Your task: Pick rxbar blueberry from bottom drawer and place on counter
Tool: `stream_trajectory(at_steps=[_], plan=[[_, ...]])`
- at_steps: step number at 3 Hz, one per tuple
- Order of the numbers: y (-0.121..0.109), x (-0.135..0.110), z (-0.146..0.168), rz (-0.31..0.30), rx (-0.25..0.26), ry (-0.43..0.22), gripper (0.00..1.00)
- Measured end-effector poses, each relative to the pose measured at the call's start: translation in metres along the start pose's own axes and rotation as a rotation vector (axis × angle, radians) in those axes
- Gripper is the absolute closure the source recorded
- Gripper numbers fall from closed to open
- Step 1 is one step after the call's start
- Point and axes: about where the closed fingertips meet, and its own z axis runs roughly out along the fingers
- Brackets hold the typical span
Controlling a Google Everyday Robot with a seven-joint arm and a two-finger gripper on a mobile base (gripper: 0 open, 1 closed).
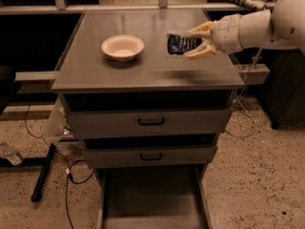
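Grey tabletop (157,68) here, with the tool (194,44) over its right side, clamped on one end of the rxbar blueberry (178,44). The bar looks to be off the surface, so I reckon dropping it now could bounce it toward the bowl (122,46).

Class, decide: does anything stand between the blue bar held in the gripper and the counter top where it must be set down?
Nothing visible does. The gripper, above the counter on its right side, is shut on the rxbar blueberry, with bare counter beneath it. The bowl sits apart, left in the view.
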Motion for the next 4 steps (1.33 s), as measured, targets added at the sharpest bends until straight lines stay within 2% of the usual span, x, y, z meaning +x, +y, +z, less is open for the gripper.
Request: stream_trajectory(at_steps=[1,3,4], plan=[[-0.002,0.011,0.025,0.091,0.006,-0.008,1.00],[-0.006,0.033,0.057,0.264,0.069,0.053,1.00],[-0.007,0.033,0.059,0.276,0.076,0.052,0.81]])
